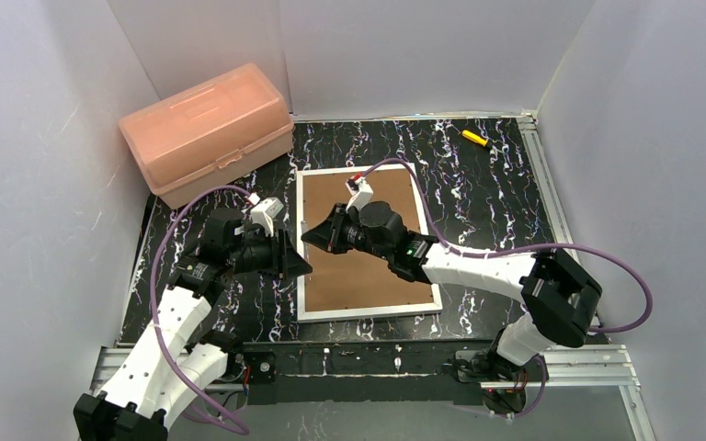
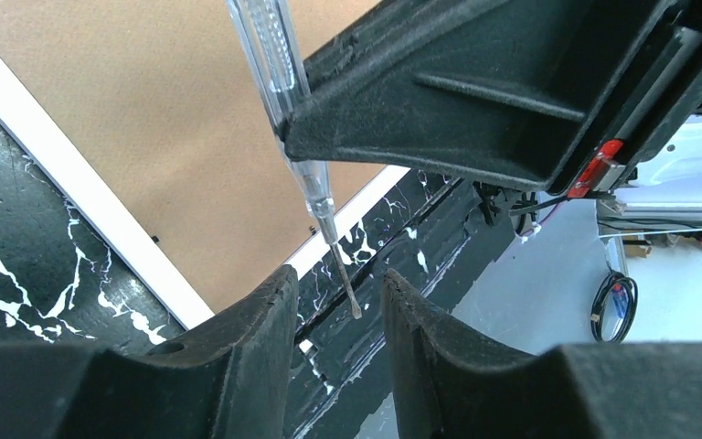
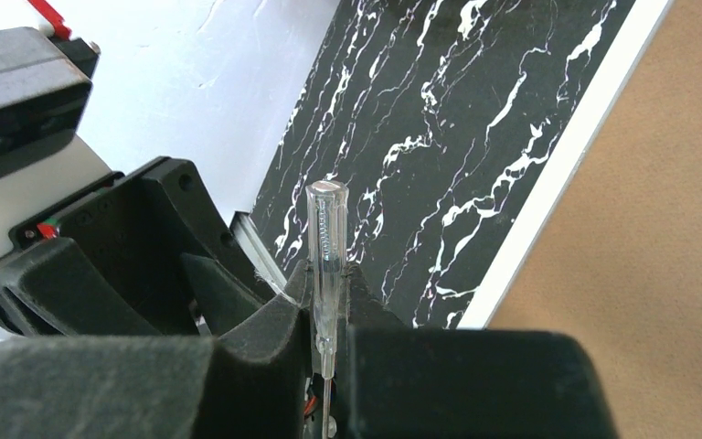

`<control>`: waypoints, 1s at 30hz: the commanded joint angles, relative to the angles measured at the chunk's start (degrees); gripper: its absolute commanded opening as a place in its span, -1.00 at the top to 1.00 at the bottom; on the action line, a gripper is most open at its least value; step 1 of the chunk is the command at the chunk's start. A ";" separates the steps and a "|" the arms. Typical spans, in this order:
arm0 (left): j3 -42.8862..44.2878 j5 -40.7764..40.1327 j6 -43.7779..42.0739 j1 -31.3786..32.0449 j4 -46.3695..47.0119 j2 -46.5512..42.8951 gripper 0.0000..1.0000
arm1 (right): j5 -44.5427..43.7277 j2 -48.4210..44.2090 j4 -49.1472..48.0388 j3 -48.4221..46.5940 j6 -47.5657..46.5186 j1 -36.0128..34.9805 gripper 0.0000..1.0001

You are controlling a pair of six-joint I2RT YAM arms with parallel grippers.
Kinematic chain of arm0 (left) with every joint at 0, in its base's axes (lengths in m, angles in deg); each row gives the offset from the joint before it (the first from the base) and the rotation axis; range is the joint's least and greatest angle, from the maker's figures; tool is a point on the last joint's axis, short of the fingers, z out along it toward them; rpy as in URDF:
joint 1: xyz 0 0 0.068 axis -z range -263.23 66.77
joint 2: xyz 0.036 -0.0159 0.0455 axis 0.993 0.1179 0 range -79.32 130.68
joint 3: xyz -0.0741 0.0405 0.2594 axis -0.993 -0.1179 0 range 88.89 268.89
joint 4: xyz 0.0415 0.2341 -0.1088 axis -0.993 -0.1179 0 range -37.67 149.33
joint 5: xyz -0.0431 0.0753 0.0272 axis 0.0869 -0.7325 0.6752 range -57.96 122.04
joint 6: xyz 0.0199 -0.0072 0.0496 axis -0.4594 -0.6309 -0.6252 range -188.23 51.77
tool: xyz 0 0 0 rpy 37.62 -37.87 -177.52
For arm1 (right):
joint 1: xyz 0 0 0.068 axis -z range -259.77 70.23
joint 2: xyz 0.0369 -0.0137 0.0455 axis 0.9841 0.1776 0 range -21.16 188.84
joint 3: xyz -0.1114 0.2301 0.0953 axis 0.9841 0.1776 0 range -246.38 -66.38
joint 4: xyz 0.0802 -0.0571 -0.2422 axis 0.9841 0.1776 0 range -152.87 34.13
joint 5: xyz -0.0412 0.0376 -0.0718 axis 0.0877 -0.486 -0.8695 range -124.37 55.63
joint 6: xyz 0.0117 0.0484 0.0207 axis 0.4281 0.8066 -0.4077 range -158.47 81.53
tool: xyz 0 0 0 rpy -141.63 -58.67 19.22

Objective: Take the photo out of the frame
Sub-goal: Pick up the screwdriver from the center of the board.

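room: I see plain white walls on three sides, like a big box.
desk: The desk is black with thin white squiggly lines, like marble. A metal rail runs along the near edge.
pink box: A pink plastic box with its lid shut sits in the far left corner, close to the frame.
left gripper: My left gripper hangs just beside the left edge of the frame. Its jaws stand a little apart and are not pinching anything. The thin metal tip of a tool pokes into the gap between them.
frame: The frame lies flat in the middle of the desk. Its brown board back faces up, with a thin white rim all around. The picture side is hidden.
clear screwdriver: The clear screwdriver is see-through with a spring inside.
right gripper: My right gripper is clenched on the clear screwdriver, over the left part of the frame.
yellow tool: A small yellow tool lies near the far right corner.
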State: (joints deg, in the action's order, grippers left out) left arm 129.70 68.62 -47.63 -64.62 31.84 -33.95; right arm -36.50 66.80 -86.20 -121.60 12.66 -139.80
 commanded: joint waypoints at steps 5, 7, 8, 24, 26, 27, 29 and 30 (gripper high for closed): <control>-0.49 0.17 -0.02 0.22 -0.73 -0.04 0.29 | 1.48 -2.13 -3.79 0.02 1.21 -0.80 0.97; -0.48 0.17 0.12 0.35 -0.78 0.29 0.30 | 1.37 -2.06 -3.82 -0.28 1.08 -1.24 0.97; -0.48 0.16 0.06 0.37 -0.73 0.40 0.33 | 1.28 -2.01 -3.87 -0.32 1.07 -1.37 0.97; -1.03 -1.60 -1.87 1.96 -0.59 -0.27 1.00 | -9.58 -9.96 25.47 -5.03 -9.41 -1.35 -0.15; -1.13 -2.21 -1.86 2.32 -0.49 -0.10 1.00 | -11.48 -12.20 30.54 -6.05 -11.26 -1.03 -0.20; -1.12 -2.40 -1.90 2.40 -0.47 0.06 1.00 | -11.91 -13.23 32.33 -6.30 -12.04 -0.83 -0.25; -1.16 -2.81 -1.91 2.64 -0.51 0.44 1.00 | -13.16 -15.37 34.39 -6.20 -13.37 -0.14 -0.36; -1.18 -3.01 -1.96 2.71 -0.47 0.69 1.00 | -13.46 -16.46 34.87 -6.11 -14.07 0.14 -0.38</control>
State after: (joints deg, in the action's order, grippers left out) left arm 128.94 66.26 -48.52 -62.43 31.86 -33.21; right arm -44.89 54.91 -60.04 -124.96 3.68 -140.76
